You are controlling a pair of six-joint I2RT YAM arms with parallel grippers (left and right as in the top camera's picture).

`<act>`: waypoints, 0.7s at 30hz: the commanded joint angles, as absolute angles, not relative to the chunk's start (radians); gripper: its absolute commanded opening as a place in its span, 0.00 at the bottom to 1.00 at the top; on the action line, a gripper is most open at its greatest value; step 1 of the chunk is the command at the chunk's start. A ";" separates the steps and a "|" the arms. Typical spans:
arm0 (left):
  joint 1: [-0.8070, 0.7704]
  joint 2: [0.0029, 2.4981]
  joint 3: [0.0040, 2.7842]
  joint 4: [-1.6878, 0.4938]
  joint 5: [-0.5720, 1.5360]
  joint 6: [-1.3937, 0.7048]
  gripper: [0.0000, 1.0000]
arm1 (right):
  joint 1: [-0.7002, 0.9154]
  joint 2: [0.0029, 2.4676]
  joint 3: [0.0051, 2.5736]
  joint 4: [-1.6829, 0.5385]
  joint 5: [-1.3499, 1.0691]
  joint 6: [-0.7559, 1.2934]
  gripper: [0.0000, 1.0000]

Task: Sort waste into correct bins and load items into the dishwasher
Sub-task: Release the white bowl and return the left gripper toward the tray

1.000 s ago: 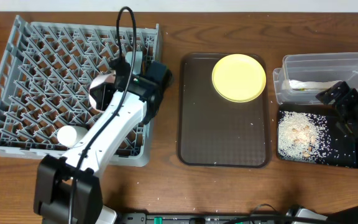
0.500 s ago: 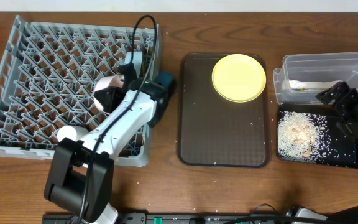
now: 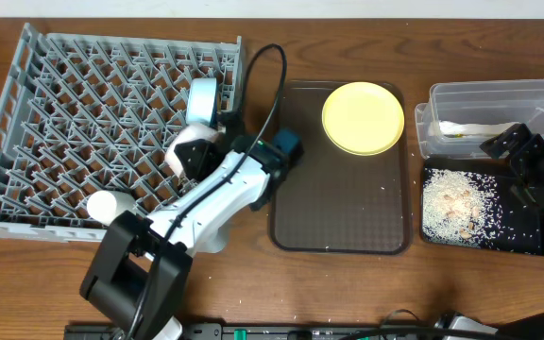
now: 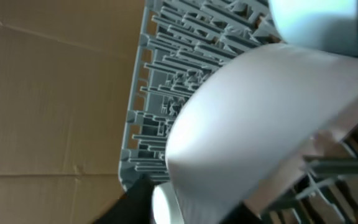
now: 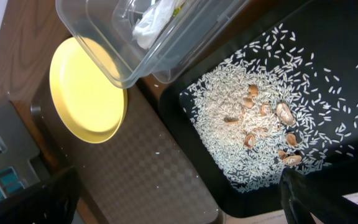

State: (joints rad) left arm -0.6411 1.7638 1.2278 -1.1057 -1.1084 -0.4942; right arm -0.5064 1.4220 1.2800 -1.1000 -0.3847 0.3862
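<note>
The brown wooden desk (image 3: 253, 283) has a big grey rack (image 3: 64, 104) on the left and a brown tray (image 3: 338, 208) in the middle. On the right are a clear tub (image 3: 536, 94) and a black tray (image 3: 527, 236), just beside each other. A white bowl (image 3: 187, 153) stands tilted among the pegs near the right side of the rack. A blue bowl (image 3: 201, 99) stands on its edge near it, further back. A white cup (image 3: 102, 205) sits in the rack near the front edge. The left gripper (image 3: 213, 144) is right at the white bowl, and the bowl fills a large part of the left wrist view. Its fingers are hidden, so I cannot tell how far open it is or if it holds the bowl. A yellow plate (image 3: 363, 117) lies at the far end of the brown tray. Some white paper (image 3: 470, 127) lies in the tub. Rice (image 3: 456, 203) is spread over the left part of the black tray. The right gripper (image 5: 176, 183) hangs over the black tray with its fingers wide apart and nothing in them.
</note>
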 commanded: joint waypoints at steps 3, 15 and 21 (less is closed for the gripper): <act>-0.670 1.773 1.225 -1.112 -1.024 -0.507 0.45 | -0.510 1.407 1.293 -1.100 -0.384 0.392 0.99; -0.675 1.762 1.236 -1.117 -0.759 -0.506 0.58 | -0.510 1.407 1.293 -1.100 -0.384 0.392 0.99; -0.693 1.680 1.338 -1.116 -0.536 -0.429 0.62 | -0.510 1.407 1.293 -1.100 -0.384 0.392 0.99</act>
